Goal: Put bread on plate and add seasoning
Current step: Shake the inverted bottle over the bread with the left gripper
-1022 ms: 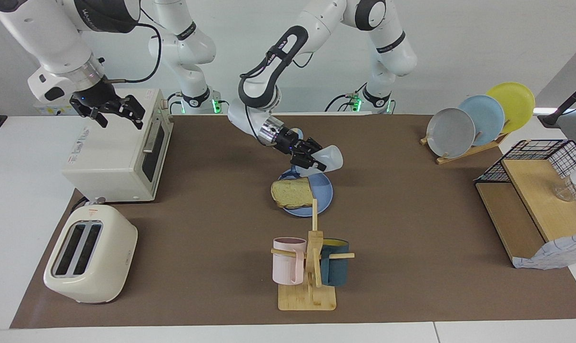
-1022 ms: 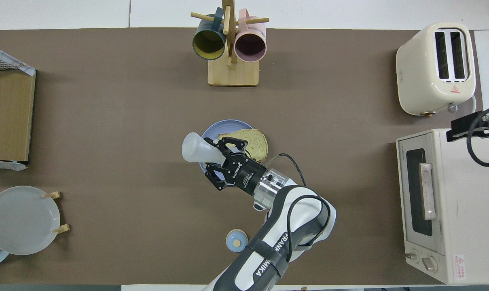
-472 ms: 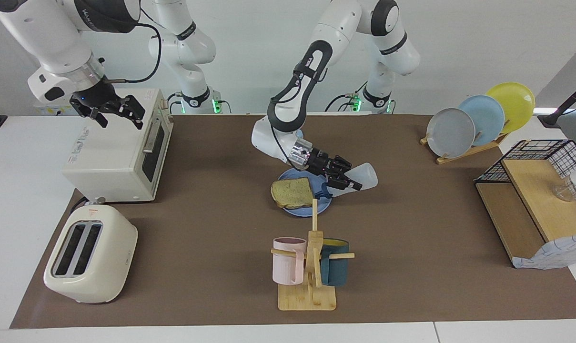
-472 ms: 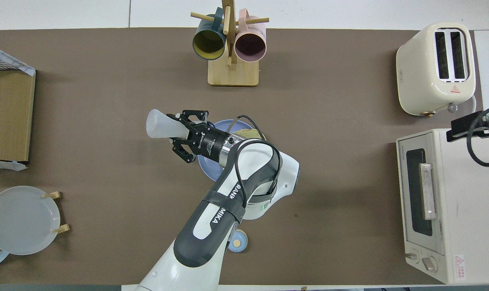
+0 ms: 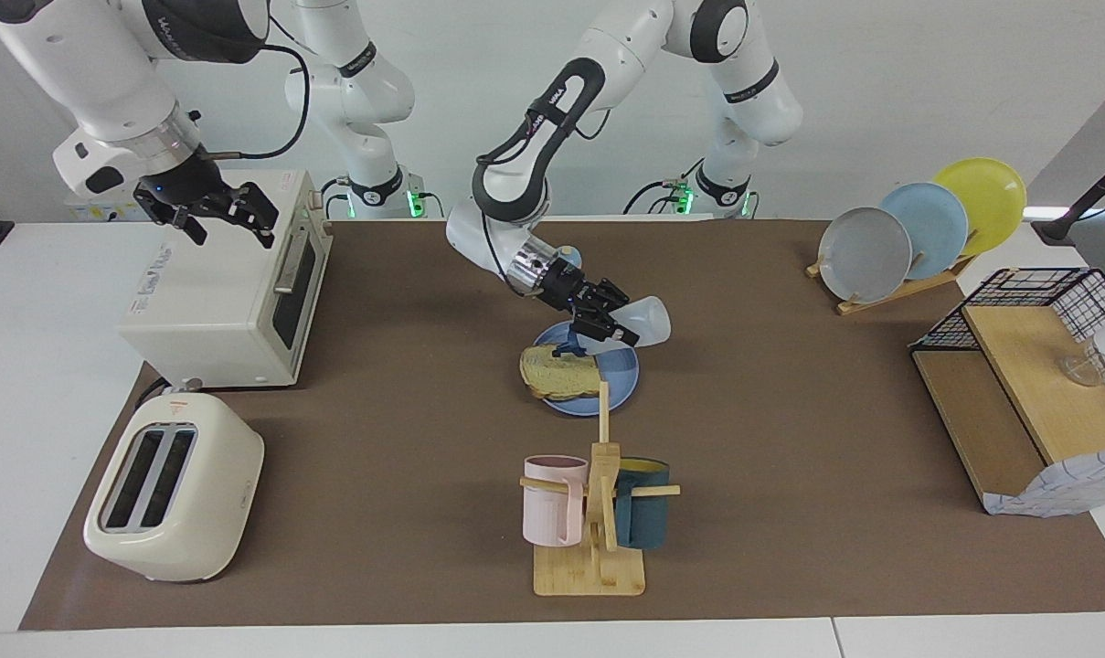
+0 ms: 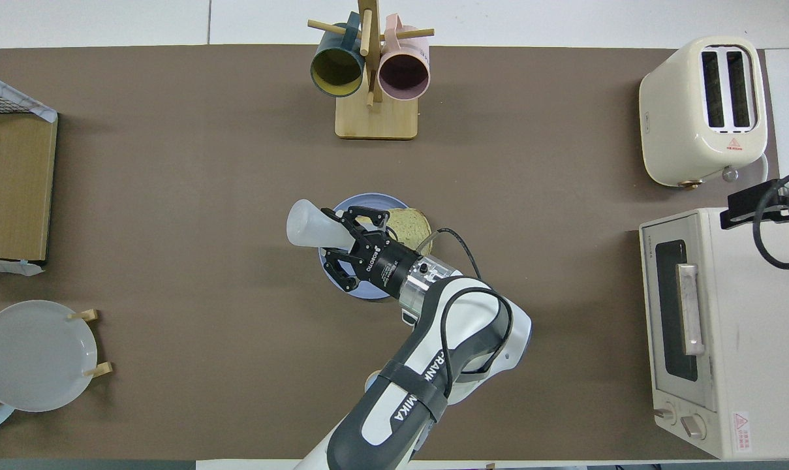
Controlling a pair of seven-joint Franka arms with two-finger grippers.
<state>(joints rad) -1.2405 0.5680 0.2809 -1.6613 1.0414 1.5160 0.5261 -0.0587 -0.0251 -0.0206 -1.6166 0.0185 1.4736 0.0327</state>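
The table (image 5: 790, 439) carries everything, and the plate (image 5: 621, 379) at its middle serves as the landmark. Toward the right arm's end from the plate stand the toaster oven (image 5: 228, 283) and, farther from the robots, the 2-slot toaster (image 5: 173, 498). The right gripper (image 5: 207, 208) waits in the air over the toaster oven with its fingers spread open; the overhead view cuts it off at the edge. Toward the left arm's end from the plate sit a wooden shelf (image 5: 1027, 402) with a wire basket and a rack of 3 upright plates (image 5: 918, 228), both partly cropped from above. Farther from the robots than the plate stands the mug rack (image 5: 598, 512) with 2 mugs; its top peg crosses the plate's rim in the facing view. The left gripper (image 5: 598, 315) hangs over the plate, closed on the seasoning (image 5: 643, 320), which is tipped with its cap end down toward the bread (image 5: 559, 373); the cap is mostly hidden by the fingers. The bread lies on the plate, overhanging its rim toward the right arm's end. From above, the left arm covers part of both.
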